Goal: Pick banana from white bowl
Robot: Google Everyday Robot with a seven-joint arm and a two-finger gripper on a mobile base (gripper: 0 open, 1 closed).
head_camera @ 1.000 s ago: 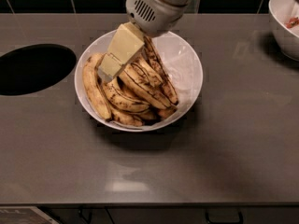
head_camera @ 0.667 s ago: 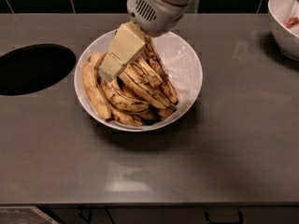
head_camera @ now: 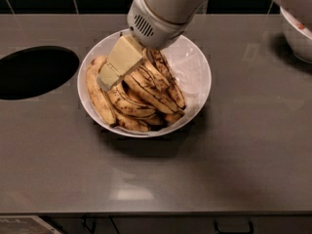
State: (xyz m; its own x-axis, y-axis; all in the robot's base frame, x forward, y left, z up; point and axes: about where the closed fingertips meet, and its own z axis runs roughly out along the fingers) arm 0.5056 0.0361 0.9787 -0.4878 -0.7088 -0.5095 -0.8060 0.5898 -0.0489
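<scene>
The white bowl (head_camera: 197,65) sits on the grey counter, left of centre, and holds several overripe bananas. The banana (head_camera: 152,92), long, gently curved and streaked brown-black, lies on top of the pile and runs from upper left to lower right. A plumper yellow banana (head_camera: 96,94) lies along the bowl's left side. My gripper (head_camera: 113,72) reaches down from the top, cream-coloured, and its tip rests over the left part of the pile between these two bananas. It hides the upper ends of the bananas.
A second white bowl (head_camera: 298,35) with reddish bits stands at the right edge. A dark round hole (head_camera: 34,72) is cut into the counter at the left. Dark tiles run along the back. The counter's front edge (head_camera: 156,212) is near the bottom.
The arm's wrist has come slightly lower and to the left over the bowl. The gripper tip has also come slightly lower and to the left over the pile. The bananas have not moved.
</scene>
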